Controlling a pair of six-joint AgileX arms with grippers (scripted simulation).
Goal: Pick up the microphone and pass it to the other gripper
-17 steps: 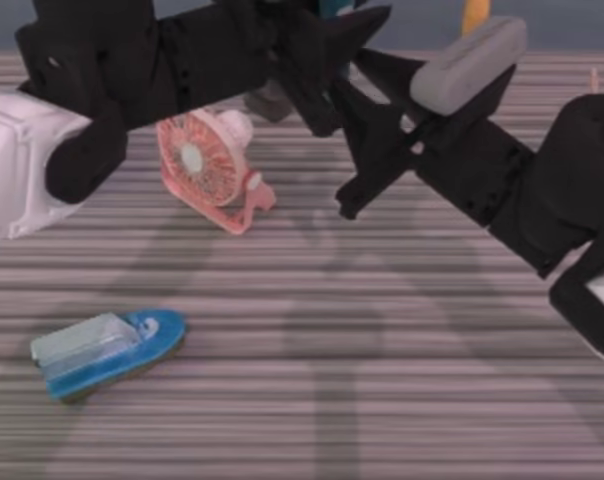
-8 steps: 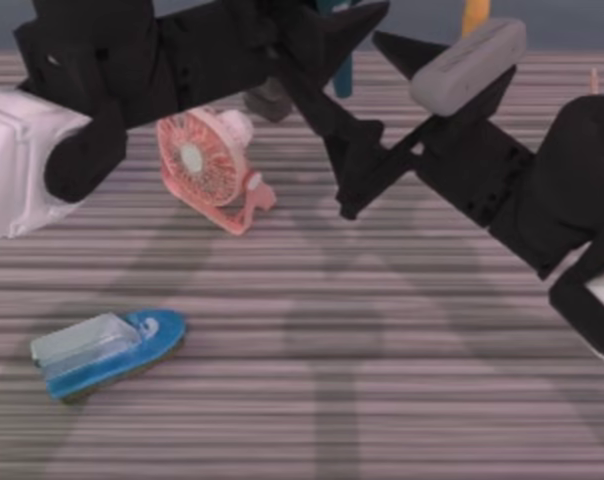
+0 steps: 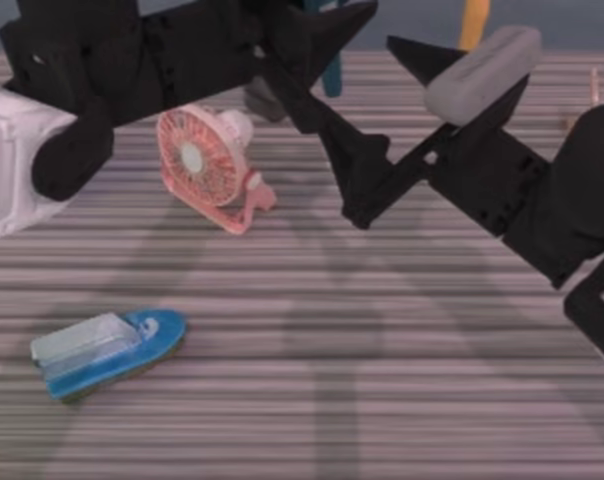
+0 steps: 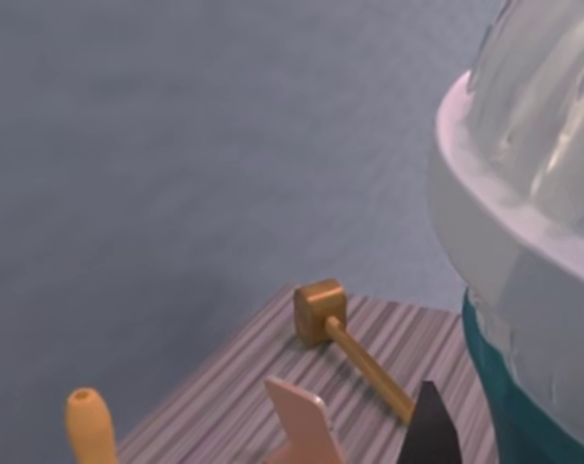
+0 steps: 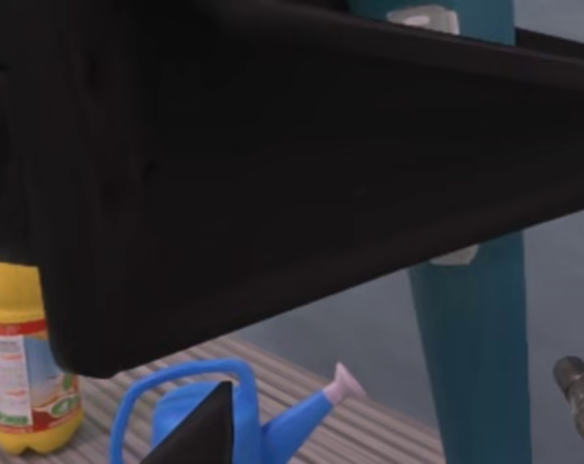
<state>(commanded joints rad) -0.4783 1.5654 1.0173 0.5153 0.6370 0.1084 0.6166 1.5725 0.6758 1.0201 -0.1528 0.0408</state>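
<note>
Microphone (image 3: 331, 72) hangs upright above the bench's far edge, its teal handle gripped, it seems, by the left hand (image 3: 312, 45); its pale head fills the left wrist view. The right hand (image 3: 382, 120) sits just beside it, fingers spread wide and holding nothing. A pink fan (image 3: 207, 165) and blue boat (image 3: 107, 350) lie below.

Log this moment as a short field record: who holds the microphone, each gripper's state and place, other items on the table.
microphone: teal, held up at the top view's upper middle
left gripper: shut on the microphone
right gripper: open, fingers spread beside the microphone, not gripping it
handover: right gripper has let go and is drawing away
table items: pink fan; blue boat toy
</note>
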